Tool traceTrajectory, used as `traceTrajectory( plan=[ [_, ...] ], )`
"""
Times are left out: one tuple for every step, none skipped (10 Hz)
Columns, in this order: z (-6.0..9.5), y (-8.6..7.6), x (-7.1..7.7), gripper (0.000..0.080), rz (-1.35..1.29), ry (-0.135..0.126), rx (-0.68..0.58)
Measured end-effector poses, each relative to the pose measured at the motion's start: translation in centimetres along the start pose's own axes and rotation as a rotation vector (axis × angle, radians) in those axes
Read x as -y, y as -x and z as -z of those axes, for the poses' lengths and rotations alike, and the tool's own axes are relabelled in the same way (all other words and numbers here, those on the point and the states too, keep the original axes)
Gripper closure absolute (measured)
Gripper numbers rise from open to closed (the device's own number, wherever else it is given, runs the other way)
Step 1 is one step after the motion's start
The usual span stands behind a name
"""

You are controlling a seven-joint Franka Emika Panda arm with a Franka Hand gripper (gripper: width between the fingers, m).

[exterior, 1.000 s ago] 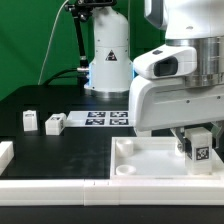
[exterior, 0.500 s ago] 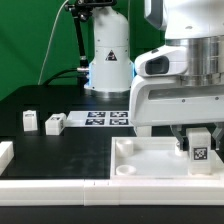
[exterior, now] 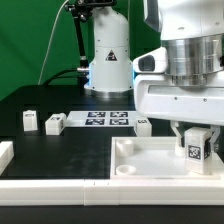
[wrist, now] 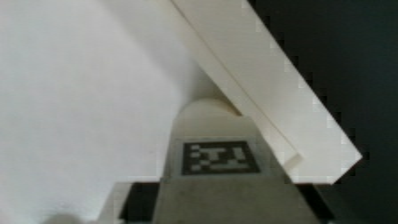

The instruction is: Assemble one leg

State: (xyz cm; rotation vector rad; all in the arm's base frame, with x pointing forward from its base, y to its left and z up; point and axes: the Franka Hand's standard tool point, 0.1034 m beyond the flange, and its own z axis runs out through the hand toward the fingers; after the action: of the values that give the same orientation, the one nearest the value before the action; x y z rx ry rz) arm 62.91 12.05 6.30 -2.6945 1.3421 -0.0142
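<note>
One leg (exterior: 197, 146) sat clamped upright in the hand (exterior: 196, 133), over the tray panel (exterior: 150, 160)'s near right corner. The wrist had rotated since a second earlier, tag shifting with it; probably screwing the leg into its socket.
</note>
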Motion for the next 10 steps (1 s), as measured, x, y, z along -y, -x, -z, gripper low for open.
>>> traceTrajectory(
  plan=[
    [-0.02,0.11,0.06,0.0509,-0.124,-0.002,0.002],
    [-0.04,0.21,0.11,0.0509,-0.228,-0.001,0.002],
    [-0.05,0.22,0.13,0.0509,-0.245,-0.001,-0.001],
    [-0.05,0.18,0.11,0.0509,-0.302,-0.003,0.003],
    [-0.06,0.21,0.12,0.0509,-0.259,-0.003,0.003],
    [-0.06,0.25,0.06,0.0405,-0.216,0.003,0.006],
    [0.03,0.18,0.03,0.0266,-0.131,0.013,0.014],
    [0.02,0.11,0.11,0.0186,0.004,0.018,0.019],
    [0.08,0.01,0.21,0.0186,0.157,0.025,0.018],
    [0.19,-0.06,0.39,0.0157,0.27,0.025,0.019]
  ],
)
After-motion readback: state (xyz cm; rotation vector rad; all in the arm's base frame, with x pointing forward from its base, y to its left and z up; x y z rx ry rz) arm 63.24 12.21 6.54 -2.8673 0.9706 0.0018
